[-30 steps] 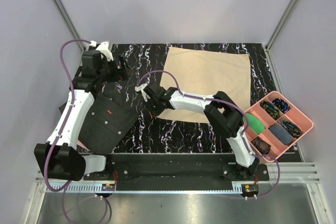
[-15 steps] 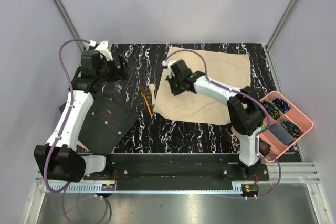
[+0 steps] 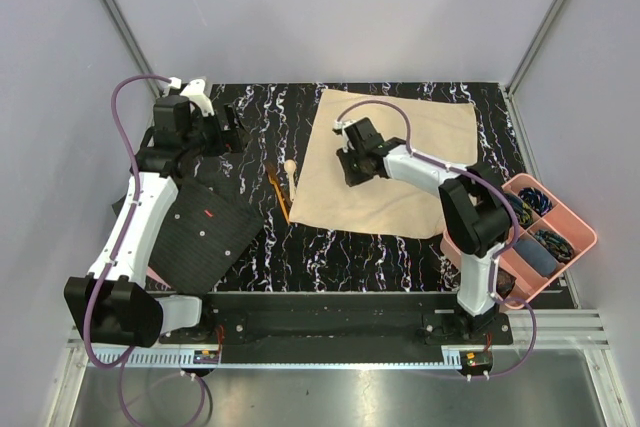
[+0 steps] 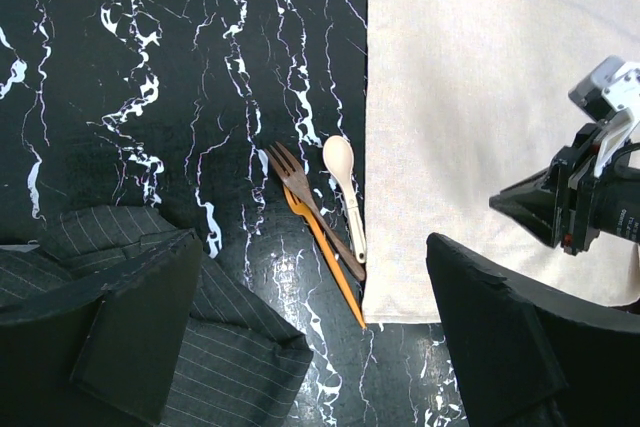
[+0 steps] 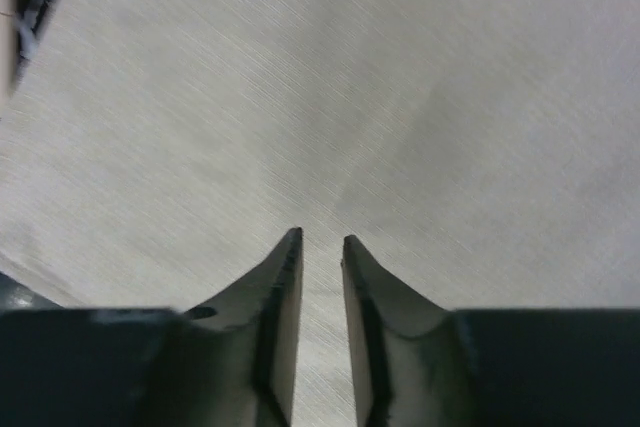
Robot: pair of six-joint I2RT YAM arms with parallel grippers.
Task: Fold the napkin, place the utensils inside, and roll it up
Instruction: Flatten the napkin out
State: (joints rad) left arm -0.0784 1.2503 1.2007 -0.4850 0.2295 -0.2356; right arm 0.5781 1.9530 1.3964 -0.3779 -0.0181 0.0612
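Observation:
The beige napkin lies flat and unfolded on the black marbled table; it also shows in the left wrist view. The utensils lie just off its left edge: a pale wooden spoon, a brown fork and an orange stick-like utensil. From above I see the spoon and the orange utensil. My right gripper hovers low over the napkin's left part, its fingers a narrow gap apart with nothing between them. My left gripper is wide open and empty, high above the table left of the utensils.
A dark striped cloth with a red mark lies at the near left. A pink compartment tray of small items stands at the right edge. Grey walls close in the table.
My right arm swung from the napkin's near left corner, by the utensils, to farther back and right over the napkin. The utensils came into view. My left arm stayed put.

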